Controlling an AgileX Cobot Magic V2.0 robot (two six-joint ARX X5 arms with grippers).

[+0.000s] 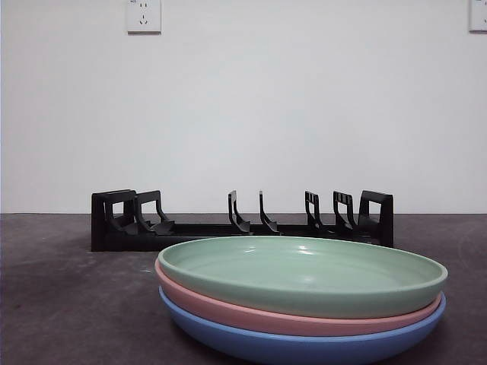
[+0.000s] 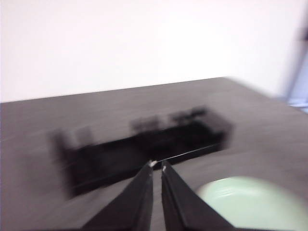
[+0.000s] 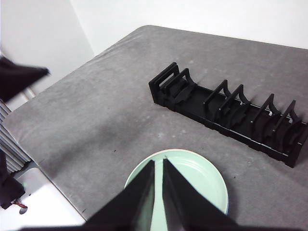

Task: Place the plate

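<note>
Front view, left to right. A wall socket [image 1: 144, 16] sits high on the white wall at the left; a second one [image 1: 478, 14] is cut by the right edge. On the dark grey worktop [image 1: 61, 304] a black plate rack [image 1: 242, 222] lies crosswise near the wall, with upright dividers grouped at its left end, its middle and its right end; every slot is vacant. In front of the rack, nearest the camera and right of centre, stands a stack of three plates: a blue plate [image 1: 304, 348] at the bottom, a pink plate [image 1: 297, 320] in the middle, and a green plate [image 1: 302, 276] on top, all lying flat and nested. No arm enters this view.

Left wrist view (blurred). The left tool [image 2: 157, 166] hangs above the worktop [image 2: 96, 110] with its jaws nearly together, only a narrow slit between them, holding nothing. Its tips lie over the rack [image 2: 144, 149]; the green plate [image 2: 250, 204] shows beside it.

Right wrist view. The right tool [image 3: 158, 163] hangs high over the green plate [image 3: 202, 183], its jaws likewise almost closed and empty. The rack [image 3: 231, 113] lies well beyond the plate on the worktop [image 3: 96, 110].
</note>
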